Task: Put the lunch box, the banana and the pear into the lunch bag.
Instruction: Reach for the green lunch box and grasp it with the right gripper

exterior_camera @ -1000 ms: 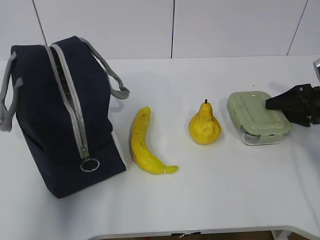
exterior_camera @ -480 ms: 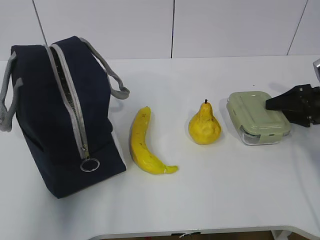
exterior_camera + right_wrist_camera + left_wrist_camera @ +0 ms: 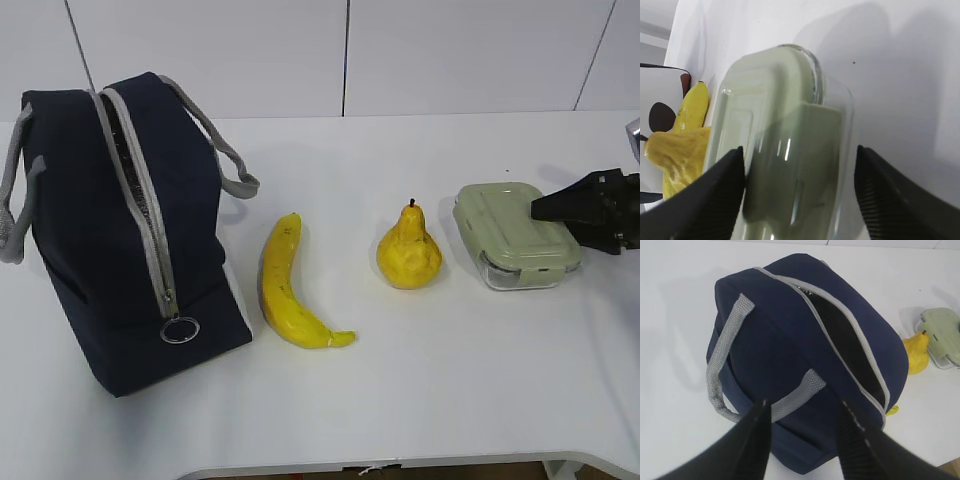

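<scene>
The navy lunch bag (image 3: 110, 230) stands at the left with its grey zipper open. It fills the left wrist view (image 3: 805, 340), where my left gripper (image 3: 805, 412) is open and empty above its near side and grey handle. The banana (image 3: 285, 285) lies right of the bag, and the pear (image 3: 408, 252) stands upright beside it. The lunch box (image 3: 515, 235) sits at the right. My right gripper (image 3: 542, 208) is open at the box's right end. In the right wrist view the box (image 3: 785, 150) lies between the gripper's (image 3: 800, 162) spread fingers, resting on the table.
The white table (image 3: 420, 390) ends in a front edge near the bottom of the exterior view. A white panelled wall (image 3: 450, 50) runs behind it. The bag's grey handle (image 3: 230, 165) hangs toward the banana.
</scene>
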Controlling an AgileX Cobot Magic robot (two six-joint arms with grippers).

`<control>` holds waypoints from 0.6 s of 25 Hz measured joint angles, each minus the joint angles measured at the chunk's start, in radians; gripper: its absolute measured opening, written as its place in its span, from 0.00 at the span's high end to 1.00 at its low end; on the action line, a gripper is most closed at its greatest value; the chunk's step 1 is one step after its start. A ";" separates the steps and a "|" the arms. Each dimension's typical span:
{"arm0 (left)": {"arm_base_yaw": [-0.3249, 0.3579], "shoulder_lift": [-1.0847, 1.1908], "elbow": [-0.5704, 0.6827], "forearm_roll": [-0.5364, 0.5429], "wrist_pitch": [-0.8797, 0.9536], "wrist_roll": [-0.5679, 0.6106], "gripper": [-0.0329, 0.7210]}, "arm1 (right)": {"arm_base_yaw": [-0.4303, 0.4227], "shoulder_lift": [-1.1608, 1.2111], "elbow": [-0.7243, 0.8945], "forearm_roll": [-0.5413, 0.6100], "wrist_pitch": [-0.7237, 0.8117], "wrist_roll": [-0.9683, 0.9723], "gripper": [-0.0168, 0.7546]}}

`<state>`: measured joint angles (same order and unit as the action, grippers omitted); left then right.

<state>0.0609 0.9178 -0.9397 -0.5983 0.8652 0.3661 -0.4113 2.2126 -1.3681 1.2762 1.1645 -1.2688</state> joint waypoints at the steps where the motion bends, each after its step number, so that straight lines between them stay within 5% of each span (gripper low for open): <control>1: 0.000 0.000 0.000 0.000 0.000 0.000 0.55 | 0.000 0.000 0.000 -0.002 0.000 0.000 0.26; 15: 0.000 0.000 0.000 0.000 -0.002 0.000 0.55 | 0.022 0.000 0.000 -0.014 0.004 0.000 0.26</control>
<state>0.0609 0.9178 -0.9397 -0.5983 0.8629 0.3661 -0.3895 2.2126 -1.3681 1.2617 1.1684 -1.2688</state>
